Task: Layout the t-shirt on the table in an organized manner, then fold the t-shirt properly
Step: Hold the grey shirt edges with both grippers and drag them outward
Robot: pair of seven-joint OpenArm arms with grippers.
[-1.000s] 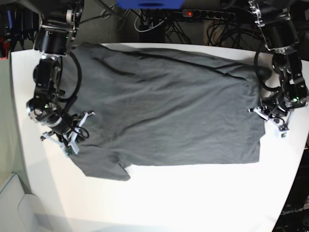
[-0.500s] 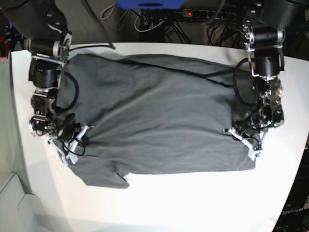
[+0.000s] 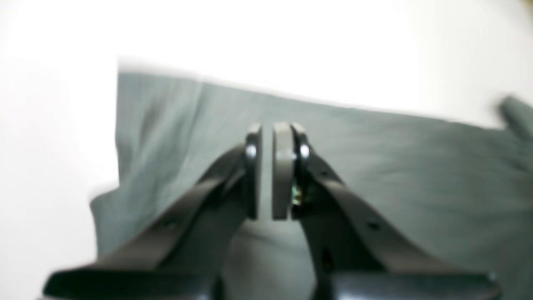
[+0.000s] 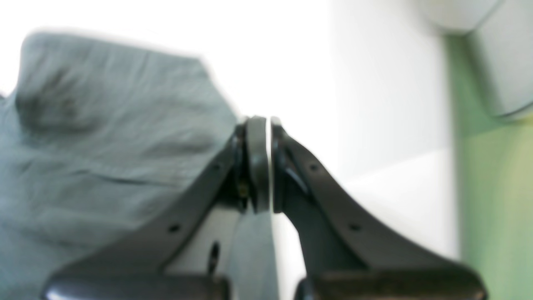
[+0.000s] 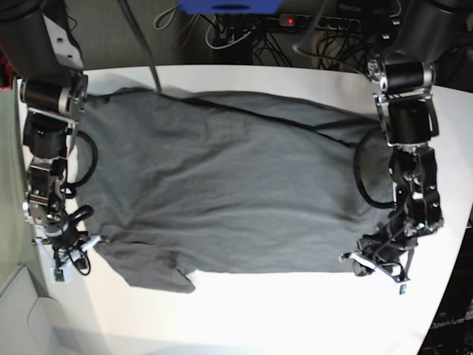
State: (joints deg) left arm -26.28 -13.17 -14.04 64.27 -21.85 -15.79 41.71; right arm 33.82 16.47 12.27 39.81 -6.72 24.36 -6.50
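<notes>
The dark grey t-shirt (image 5: 236, 185) lies spread across the white table (image 5: 295, 318), hem to the right and collar end to the left in the base view. My left gripper (image 5: 368, 265) is pinched shut on the cloth near the hem's front corner. In the left wrist view its pads (image 3: 283, 166) stand almost together over the t-shirt (image 3: 395, 166), the table (image 3: 291, 41) beyond. My right gripper (image 5: 77, 250) is shut on the shirt's edge by the front sleeve. In the right wrist view the gripper (image 4: 263, 125) holds a strip of the t-shirt (image 4: 83, 146) over the table (image 4: 374, 104).
Behind the table's back edge run a power strip and tangled cables (image 5: 318, 22). A pale grey box (image 5: 29, 318) stands off the table's front left corner, also visible as the box (image 4: 499, 62) above green floor. Bare tabletop lies in front of the shirt.
Both grippers have moved toward the table's front edge, dragging the shirt with them. The shirt's front edge and hem corner now lie nearer the front, the cloth stretched flatter.
</notes>
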